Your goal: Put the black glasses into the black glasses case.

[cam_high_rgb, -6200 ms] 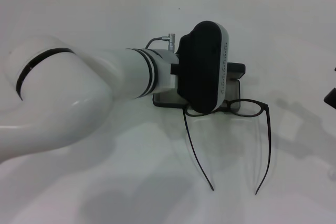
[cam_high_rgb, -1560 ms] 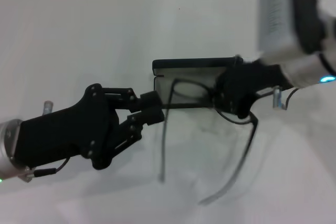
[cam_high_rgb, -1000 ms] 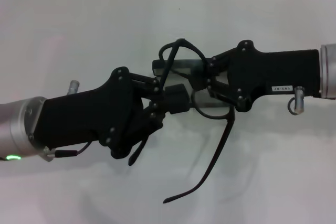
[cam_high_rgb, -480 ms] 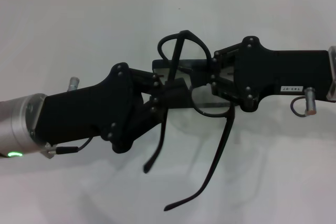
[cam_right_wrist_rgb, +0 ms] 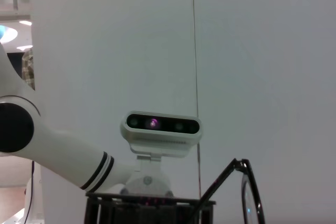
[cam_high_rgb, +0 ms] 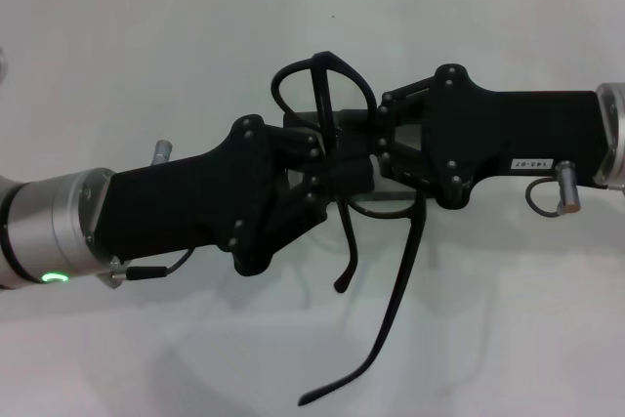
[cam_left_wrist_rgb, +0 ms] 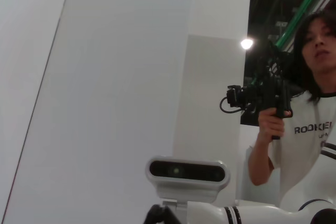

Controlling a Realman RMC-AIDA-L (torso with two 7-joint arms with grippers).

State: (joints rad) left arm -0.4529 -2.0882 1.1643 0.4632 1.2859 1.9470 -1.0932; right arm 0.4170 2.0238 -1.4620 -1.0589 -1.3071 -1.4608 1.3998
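Observation:
The black glasses hang in the air between my two grippers, one round rim standing up above them. Both thin temple arms droop down toward the table. One hinge and lens rim of the glasses also show in the right wrist view. My left gripper reaches in from the left and is shut against the left temple arm. My right gripper comes from the right, shut on the frame's other side. The black glasses case lies on the table behind them, mostly hidden; only parts of it show around the grippers.
The white table spreads all around. The right wrist view shows the left arm's wrist camera against a white wall. The left wrist view shows the other arm's camera and a person holding a black device.
My left gripper has pushed right, closer to the right gripper. The glasses' left temple arm has swung inward and hangs shorter; the upright rim has shifted slightly left.

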